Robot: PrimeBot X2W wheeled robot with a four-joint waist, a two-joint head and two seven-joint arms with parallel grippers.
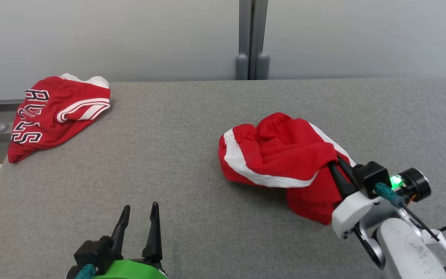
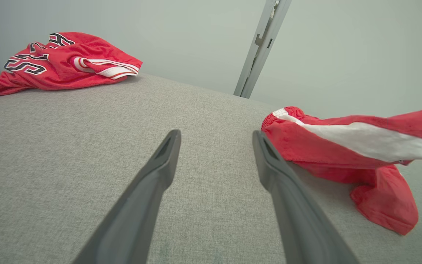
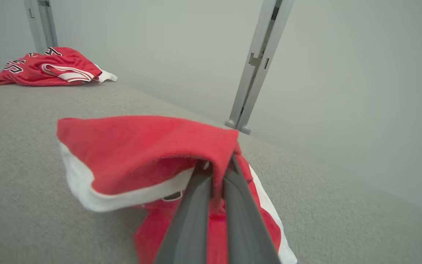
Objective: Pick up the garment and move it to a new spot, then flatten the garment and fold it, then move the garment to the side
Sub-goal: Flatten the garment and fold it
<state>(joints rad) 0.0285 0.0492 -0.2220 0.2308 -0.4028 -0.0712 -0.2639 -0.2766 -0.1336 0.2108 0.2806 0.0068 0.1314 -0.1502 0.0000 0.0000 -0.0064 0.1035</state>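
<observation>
Two states: right claw (image 3: 218, 167) clamps the shorts (image 1: 281, 151), edge raised off the counter (image 1: 176, 147); left claw (image 1: 140, 206) stands apart.

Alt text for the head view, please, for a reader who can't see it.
The right gripper is shut on crumpled red shorts with white stripes, partly lifted off a grey table. The left gripper sits open at lower left, and a red jersey lies at the far left corner.

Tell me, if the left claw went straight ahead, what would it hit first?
Probably the bare gray table: the left gripper points between the lettered jersey and the red shorts, toward neither. Depth is unclear; it might skim on to the back wall.
</observation>
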